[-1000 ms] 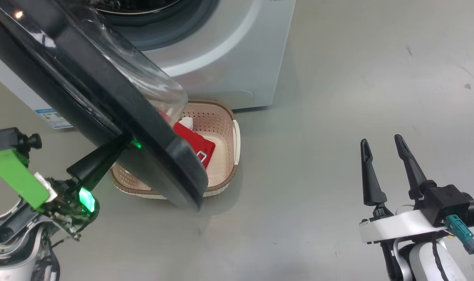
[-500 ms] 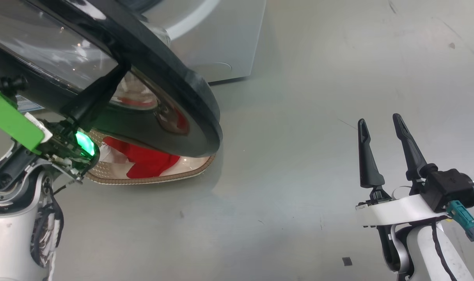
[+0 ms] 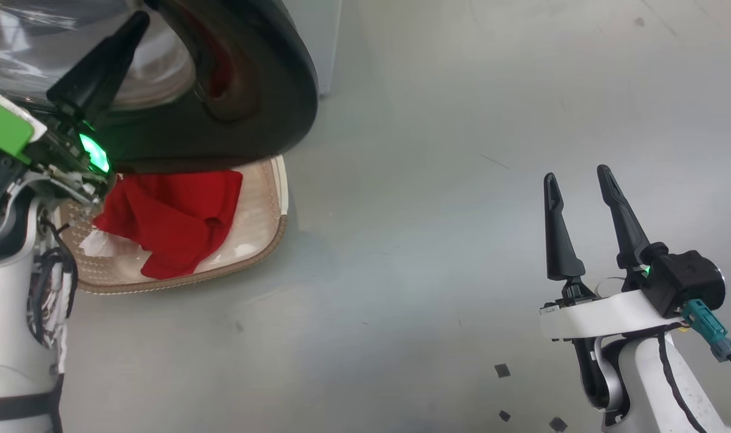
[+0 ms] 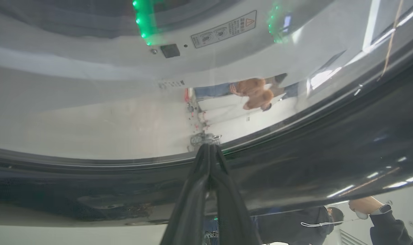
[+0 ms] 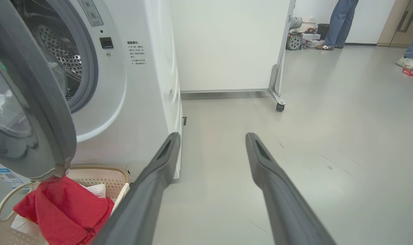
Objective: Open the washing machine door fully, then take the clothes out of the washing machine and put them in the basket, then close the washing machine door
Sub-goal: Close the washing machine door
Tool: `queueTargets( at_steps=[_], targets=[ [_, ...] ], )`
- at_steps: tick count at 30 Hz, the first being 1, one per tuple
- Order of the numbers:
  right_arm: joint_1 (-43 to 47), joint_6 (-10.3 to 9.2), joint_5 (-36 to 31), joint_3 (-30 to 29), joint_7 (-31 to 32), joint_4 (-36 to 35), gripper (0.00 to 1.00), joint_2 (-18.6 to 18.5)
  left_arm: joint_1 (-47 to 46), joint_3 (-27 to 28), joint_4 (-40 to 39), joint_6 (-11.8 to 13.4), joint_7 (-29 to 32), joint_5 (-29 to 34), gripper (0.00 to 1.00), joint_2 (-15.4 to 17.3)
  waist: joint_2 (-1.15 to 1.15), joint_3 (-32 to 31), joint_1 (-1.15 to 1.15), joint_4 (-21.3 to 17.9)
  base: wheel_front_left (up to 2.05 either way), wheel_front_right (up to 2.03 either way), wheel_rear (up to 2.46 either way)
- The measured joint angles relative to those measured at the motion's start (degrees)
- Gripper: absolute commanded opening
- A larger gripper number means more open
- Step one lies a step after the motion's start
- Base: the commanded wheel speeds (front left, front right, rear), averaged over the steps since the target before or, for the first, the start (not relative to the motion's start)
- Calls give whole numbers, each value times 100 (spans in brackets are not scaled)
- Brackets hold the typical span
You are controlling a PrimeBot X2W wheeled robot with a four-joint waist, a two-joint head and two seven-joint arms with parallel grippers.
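The washing machine door [image 3: 251, 90], with its glossy black rim and clear glass bowl, hangs over the basket [image 3: 272, 234]. The red clothes [image 3: 172, 216] lie in the basket. My left gripper [image 3: 139, 18] is shut, and in the left wrist view its tips [image 4: 209, 147] rest against the door [image 4: 328, 153] where the rim meets the glass. My right gripper [image 3: 576, 177] stands open over bare floor at the lower right, holding nothing. In the right wrist view the white washing machine [image 5: 148, 85] shows its steel drum [image 5: 62, 54], with the door [image 5: 39, 112] partly swung out, and the basket [image 5: 101, 173] and clothes [image 5: 60, 211] below it.
A white panel on castors [image 5: 233, 44] stands behind the machine. A person's legs [image 5: 342, 20] and a small red item [image 5: 412, 70] are far across the grey floor. Small dark scraps [image 3: 501, 370] lie near my right arm. Open floor stretches to the right.
The head camera has turned, shifting the whole picture. The door has swung from edge-on to showing its outer face, with my shut left gripper still against it. The right gripper stays open.
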Motion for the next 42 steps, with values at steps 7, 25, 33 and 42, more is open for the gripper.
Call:
queueTargets(
  at_steps=[7,25,33,42],
  targets=[
    [-29,5,54,-1,-45,83,100,31,-361,59,313,-58,-209,96,0,-13,0,137,0,-221,0,0,0],
    [-159,4,79,-144,-51,199,100,64,-866,19,1159,-332,-531,343,0,-354,0,194,0,-302,0,0,0],
    [-160,-1,78,-223,-98,247,100,58,-430,108,1240,-408,-350,-3,0,-553,0,82,0,-27,0,0,0],
    [-154,-2,65,-305,-98,330,100,22,545,797,504,-409,-375,-291,0,-643,0,-215,0,390,0,0,0]
  ],
)
